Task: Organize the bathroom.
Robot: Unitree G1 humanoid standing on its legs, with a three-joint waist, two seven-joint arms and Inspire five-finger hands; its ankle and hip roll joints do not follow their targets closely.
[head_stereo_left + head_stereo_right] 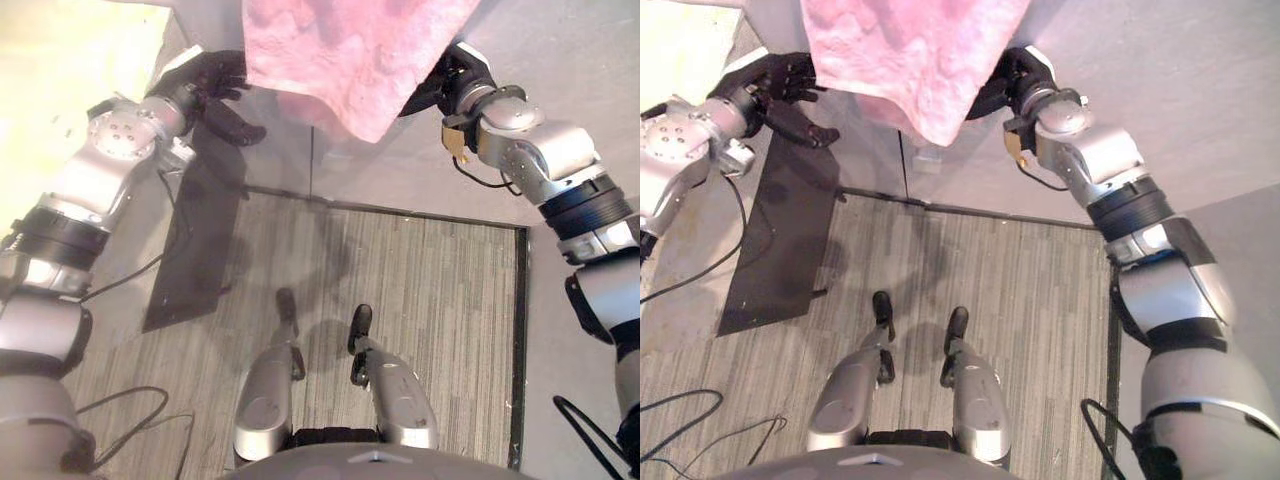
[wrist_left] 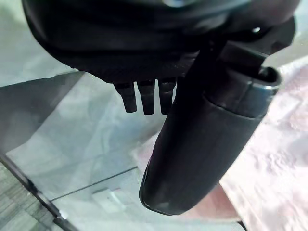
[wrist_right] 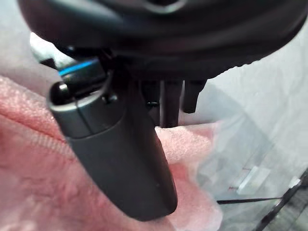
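Up against the grey wall [image 1: 560,60] hangs the pink towel [image 1: 340,50], both arms raised to it — looks mid-task: towel is up but whether it's hung on anything sits above the frame, can't tell, so straightening likely remains. Right hand [image 1: 1005,82] at the towel's right edge, thumb laid on the cloth and fingers past its edge — reads as only touching it. Left hand [image 1: 205,85] just beside the left edge, fingers loosely spread, thumb out, holding nothing. Dark panel [image 1: 195,240] leans on the wall below.
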